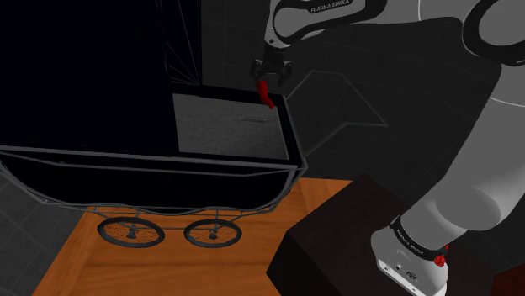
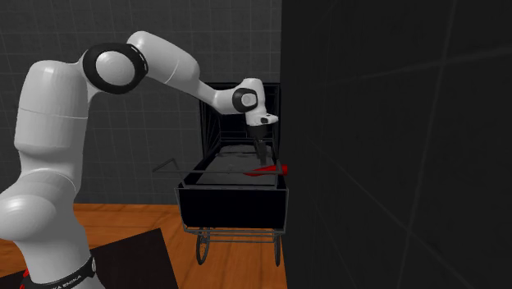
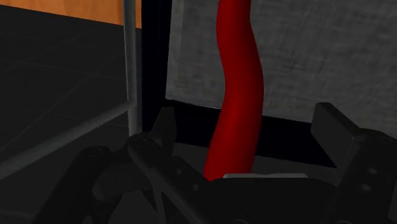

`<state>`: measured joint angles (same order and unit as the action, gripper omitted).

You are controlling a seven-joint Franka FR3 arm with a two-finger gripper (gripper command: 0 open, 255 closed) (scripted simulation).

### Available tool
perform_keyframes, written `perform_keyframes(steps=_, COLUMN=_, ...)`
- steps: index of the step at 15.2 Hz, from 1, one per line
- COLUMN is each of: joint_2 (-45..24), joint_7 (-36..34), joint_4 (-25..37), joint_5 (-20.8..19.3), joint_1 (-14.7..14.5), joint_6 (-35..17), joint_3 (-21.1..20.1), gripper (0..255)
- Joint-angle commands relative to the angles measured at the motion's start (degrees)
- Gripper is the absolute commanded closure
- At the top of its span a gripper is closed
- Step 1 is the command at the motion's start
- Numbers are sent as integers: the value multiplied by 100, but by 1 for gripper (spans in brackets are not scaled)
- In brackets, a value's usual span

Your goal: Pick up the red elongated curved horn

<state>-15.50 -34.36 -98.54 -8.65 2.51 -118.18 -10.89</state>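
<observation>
Evidently straddles, not yet clasps, red curved horn (image 3: 238, 95) lying on grey mattress (image 1: 219, 126) by pram (image 1: 168, 160) rim, with black gripper (image 1: 271, 77) wide open, empty; closing and lift left to do.

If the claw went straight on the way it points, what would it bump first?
Probably the red horn: it sits between the open claw's fingers. Just past it lie the grey mattress and black rim of the pram, though depth is hard to judge.

White arm (image 2: 49, 164), blk gripper (image 1: 270, 77)
</observation>
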Motion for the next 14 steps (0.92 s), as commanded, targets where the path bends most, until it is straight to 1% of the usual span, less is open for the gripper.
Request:
perform_keyframes(steps=1, joint_2=-261, joint_7=-81, joint_4=145, joint_5=-41, joint_1=-20, joint_6=-124, joint_3=20, gripper=0)
perform_keyframes(steps=7, joint_2=-413, joint_7=-144, joint_4=-110, joint_5=-102, joint_1=-28, joint_6=-525, joint_3=43, gripper=0)
perform_keyframes(steps=10, joint_2=-430, joint_7=-151, joint_4=-131, joint_5=-108, joint_1=-29, joint_6=-563, joint_3=45, gripper=0)
perform_keyframes(steps=11, joint_2=-428, joint_7=-152, joint_4=-136, joint_5=-108, joint_1=-29, joint_6=-566, joint_3=45, gripper=255)
perform_keyframes(steps=14, joint_2=-426, joint_7=-152, joint_4=-138, joint_5=-108, joint_1=-29, joint_6=-565, joint_3=45, gripper=255)
